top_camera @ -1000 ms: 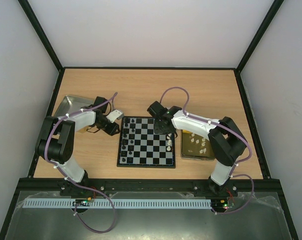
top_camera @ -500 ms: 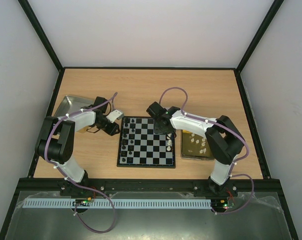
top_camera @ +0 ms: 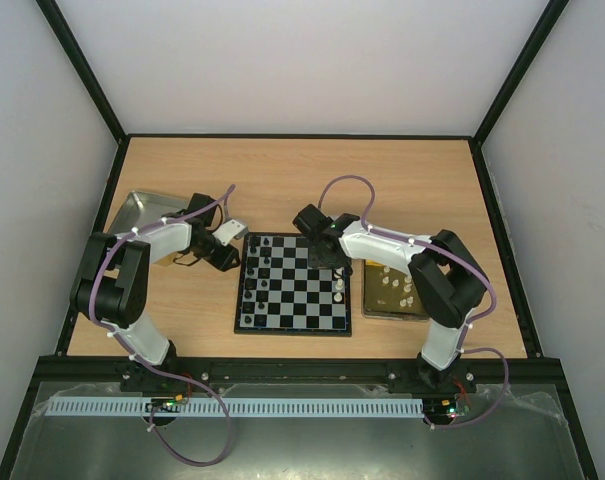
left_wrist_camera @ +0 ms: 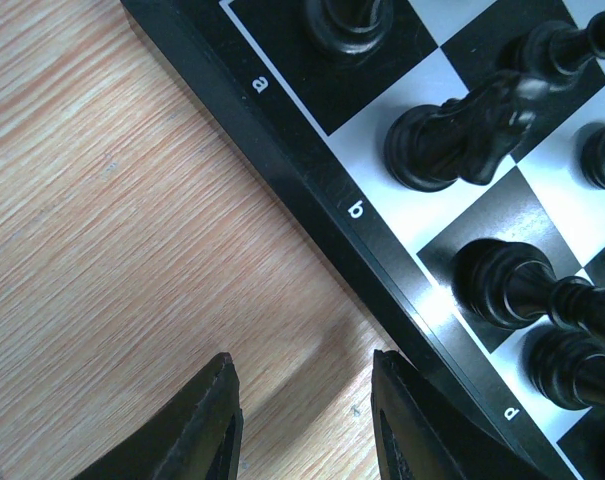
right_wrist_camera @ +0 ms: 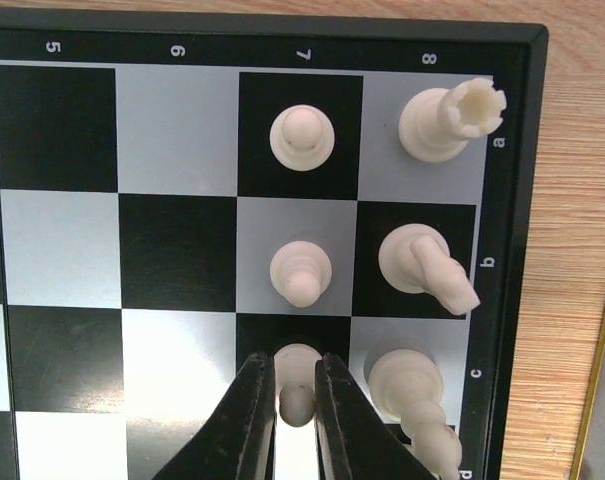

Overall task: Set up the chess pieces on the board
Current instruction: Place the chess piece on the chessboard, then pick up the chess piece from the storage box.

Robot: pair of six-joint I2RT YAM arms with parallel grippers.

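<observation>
Task piece: white pawn (right_wrist_camera: 297,385), on a dark square at bottom centre of the right wrist view, near the right rim of the board (right_wrist_camera: 282,45). The right gripper (right_wrist_camera: 293,365) straddles it closely; I cannot tell whether it is pinching or has let go.

Risk: a skewed lift-off drags it into the bishop (right_wrist_camera: 407,385) just beside.

Count here: three pawns, one rook (right_wrist_camera: 447,120), one knight (right_wrist_camera: 422,262), one bishop.

Left gripper (left_wrist_camera: 302,365) gapes empty over the table (left_wrist_camera: 102,200).

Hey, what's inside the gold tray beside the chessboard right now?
A handful of white chess pieces sit in the gold tray. The right arm covers its far and right parts, so anything there is hidden.
</observation>
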